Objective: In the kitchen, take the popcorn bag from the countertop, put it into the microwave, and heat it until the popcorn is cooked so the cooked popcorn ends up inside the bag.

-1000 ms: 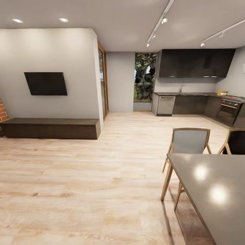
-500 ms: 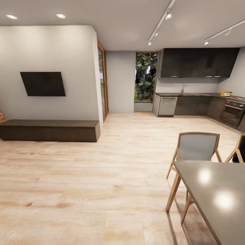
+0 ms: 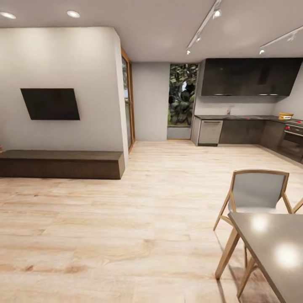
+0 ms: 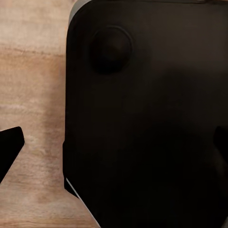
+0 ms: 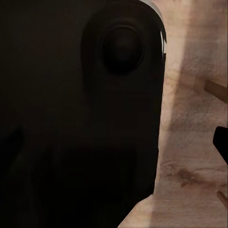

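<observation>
The grey countertop [image 3: 246,117] runs along the far kitchen wall over dark cabinet fronts, well ahead and to the right. A small yellow thing [image 3: 285,115] sits on it near the right end, too small to identify. The popcorn bag and the microwave are out of view. In the left wrist view my left gripper [image 4: 114,145] hangs open over the robot's dark base and the wood floor, with one black fingertip [image 4: 9,148] at the picture's edge. The right wrist view has my right gripper [image 5: 116,145] open in the same way, holding nothing.
A dark dining table [image 3: 275,248] and a wooden chair [image 3: 257,193] stand close at the right. A low dark bench [image 3: 63,164] and a wall TV [image 3: 50,103] are at the left. A built-in oven [image 3: 294,142] is at the far right. Wood floor [image 3: 139,219] lies between.
The camera has advanced across the room: the table and chair have slid right and lower in the picture, and the TV wall has slid left. Both grippers are unchanged.
</observation>
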You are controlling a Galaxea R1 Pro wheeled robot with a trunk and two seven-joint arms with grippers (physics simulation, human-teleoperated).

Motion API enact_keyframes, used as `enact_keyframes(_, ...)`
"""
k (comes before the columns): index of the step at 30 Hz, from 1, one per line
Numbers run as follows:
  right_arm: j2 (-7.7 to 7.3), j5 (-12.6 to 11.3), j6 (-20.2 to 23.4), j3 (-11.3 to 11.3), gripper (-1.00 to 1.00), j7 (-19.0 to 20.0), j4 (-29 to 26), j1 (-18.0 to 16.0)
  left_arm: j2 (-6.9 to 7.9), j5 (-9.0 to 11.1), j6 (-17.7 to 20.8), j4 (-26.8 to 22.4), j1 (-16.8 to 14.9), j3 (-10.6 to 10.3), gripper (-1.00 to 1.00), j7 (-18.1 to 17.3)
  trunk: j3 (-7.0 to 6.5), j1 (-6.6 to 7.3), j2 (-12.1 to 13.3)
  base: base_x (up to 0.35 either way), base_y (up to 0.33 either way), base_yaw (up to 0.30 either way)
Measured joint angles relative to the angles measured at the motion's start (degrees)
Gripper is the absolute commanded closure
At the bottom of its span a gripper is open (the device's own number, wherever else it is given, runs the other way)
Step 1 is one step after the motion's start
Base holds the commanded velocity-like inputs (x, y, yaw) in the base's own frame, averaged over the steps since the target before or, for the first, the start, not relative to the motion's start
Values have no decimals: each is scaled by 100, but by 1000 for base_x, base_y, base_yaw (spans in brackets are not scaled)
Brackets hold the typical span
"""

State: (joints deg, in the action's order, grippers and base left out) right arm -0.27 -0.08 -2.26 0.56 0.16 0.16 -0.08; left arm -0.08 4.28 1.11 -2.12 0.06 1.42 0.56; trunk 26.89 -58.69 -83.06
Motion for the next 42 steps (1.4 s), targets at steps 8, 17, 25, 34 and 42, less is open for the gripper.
enact_keyframes(8, 0, 0, 0, 7, -100, 0, 0, 1, 0, 1, 0, -1, -3, 0, -100, 0, 0, 0, 0, 326, 85, 0)
enact_keyframes(17, -6, 0, 3, 8, -100, 0, 0, 0, 0, 1, 0, -1, -3, -1, -100, 0, 0, 0, 0, 326, 80, 0)
enact_keyframes(25, -8, -7, 17, 11, -100, 0, 3, 0, 0, 1, 0, -1, -3, -1, -100, 0, 0, 0, 0, 326, 10, 0)
enact_keyframes(34, -8, -8, -3, 2, -100, 0, 3, 0, -2, 1, 0, -1, -3, 2, -100, 0, 0, 0, 0, 326, 0, 0)
enact_keyframes(42, 3, -16, -164, -10, -100, 0, 7, 0, 0, 1, -2, 0, -1, -2, -100, 0, 0, 0, 0, 326, 0, 0)
